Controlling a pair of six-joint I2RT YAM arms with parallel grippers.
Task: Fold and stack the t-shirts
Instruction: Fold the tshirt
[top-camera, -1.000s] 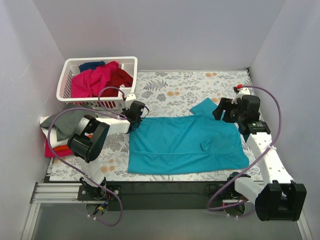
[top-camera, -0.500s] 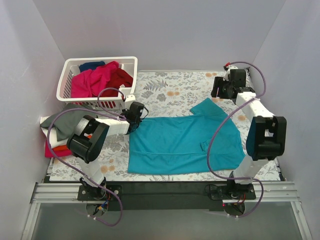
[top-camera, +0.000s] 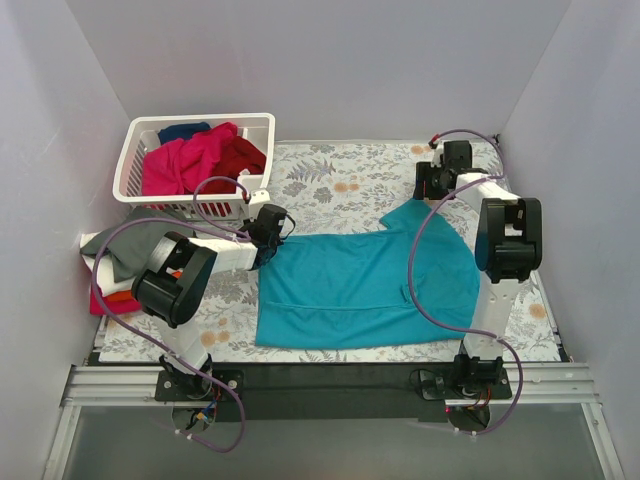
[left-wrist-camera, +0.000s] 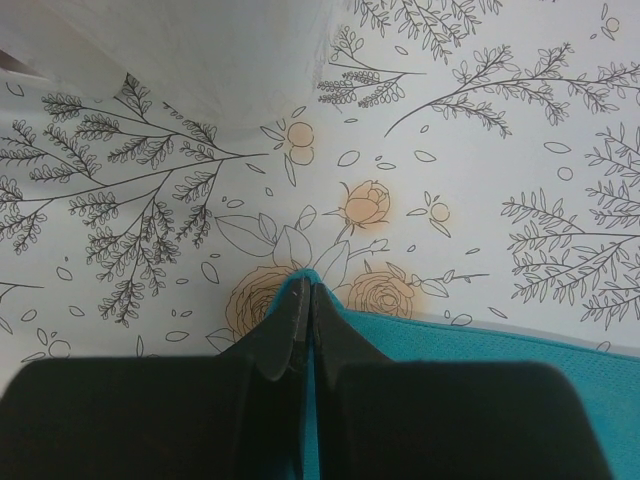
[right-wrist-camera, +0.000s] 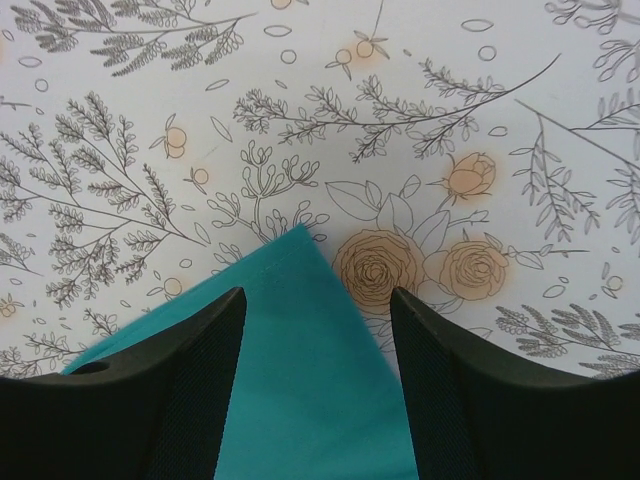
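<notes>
Top external view: plain teal short-sleeved cloth t-shirt lies flat on the floral-printed tablecloth. Left gripper, fingers pressed together, pinches the shirt's far-left corner. Right gripper, spread wide and empty, hovers over the sleeve tip.

You are looking into a small booth closed in by three plain, matte, pale lavender-white walls: the back wall at 12 o'clock, the left wall at 9 o'clock and the right wall at 3 o'clock. Your work surface is a flat table under a white cloth printed with grey leaf sprigs and pale orange roses, filling the middle of the overhead view. At 10 o'clock you have a white plastic lattice basket, near the left wall. At 6 o'clock a black strip edges the table, with a ribbed aluminium rail beside it and smooth grey floor below. The light is soft and even, and the shadows are faint.
</notes>
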